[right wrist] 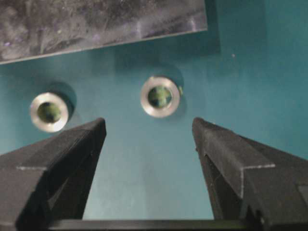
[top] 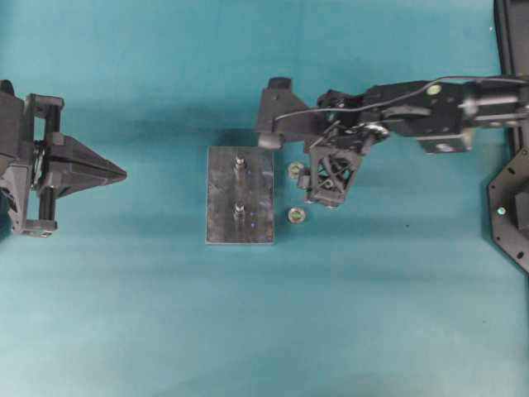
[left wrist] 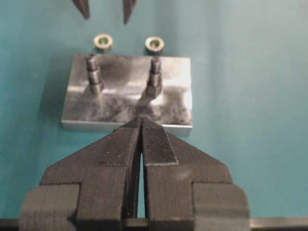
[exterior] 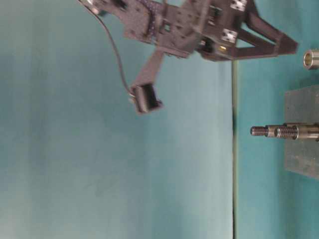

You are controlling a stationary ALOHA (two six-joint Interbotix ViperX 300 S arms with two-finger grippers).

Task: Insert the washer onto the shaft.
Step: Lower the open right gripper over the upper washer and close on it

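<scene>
A grey metal plate (top: pixel 240 196) (left wrist: pixel 127 103) carries two upright threaded shafts (top: pixel 240 164) (top: pixel 239 211) (exterior: pixel 279 131). Two silver washers lie flat on the teal table just right of the plate, one further back (top: pixel 295 170) (right wrist: pixel 160 96) and one nearer (top: pixel 297 216) (right wrist: pixel 49 111). My right gripper (top: pixel 309 188) (right wrist: pixel 149 127) hovers low just right of them, open and empty; the further washer lies just ahead of its gap. My left gripper (top: pixel 124 174) (left wrist: pixel 141 120) is shut and empty at the far left, pointing at the plate.
Black equipment (top: pixel 508 207) stands along the right edge of the table. The right arm (top: pixel 413 107) reaches in from the upper right. Open teal surface lies between the left gripper and the plate and in front of the plate.
</scene>
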